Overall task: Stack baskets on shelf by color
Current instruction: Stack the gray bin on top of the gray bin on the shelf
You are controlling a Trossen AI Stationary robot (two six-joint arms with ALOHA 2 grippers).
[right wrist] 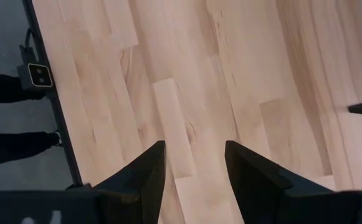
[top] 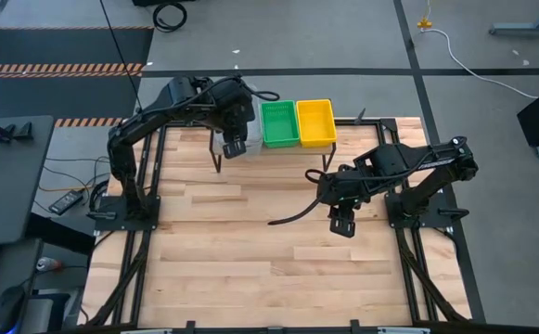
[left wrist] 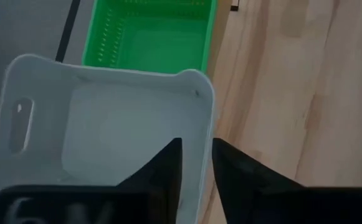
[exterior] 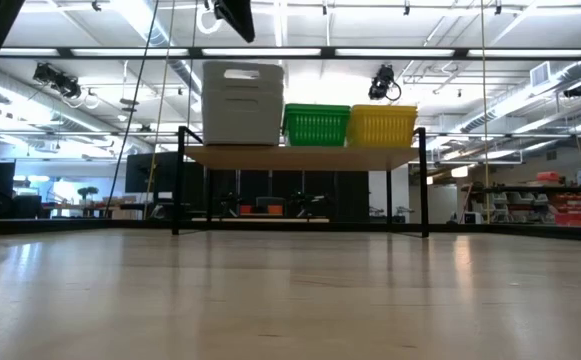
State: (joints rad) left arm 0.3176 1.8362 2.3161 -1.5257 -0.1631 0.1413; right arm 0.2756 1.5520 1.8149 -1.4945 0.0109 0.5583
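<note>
Low view: wood table (exterior: 290, 300) bare, warehouse-type room w/ ceiling lights behind.

Overhead: green basket (top: 279, 123) and yellow basket (top: 315, 122) side by side on shelf (top: 343, 151); left gripper (top: 235, 144) beside them, right gripper (top: 343, 225) over table (top: 250, 260).

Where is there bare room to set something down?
The tabletop in front of the shelf is bare; the right gripper hangs over its right side. The shelf is crowded: grey basket under the left gripper, green basket, yellow basket.
</note>
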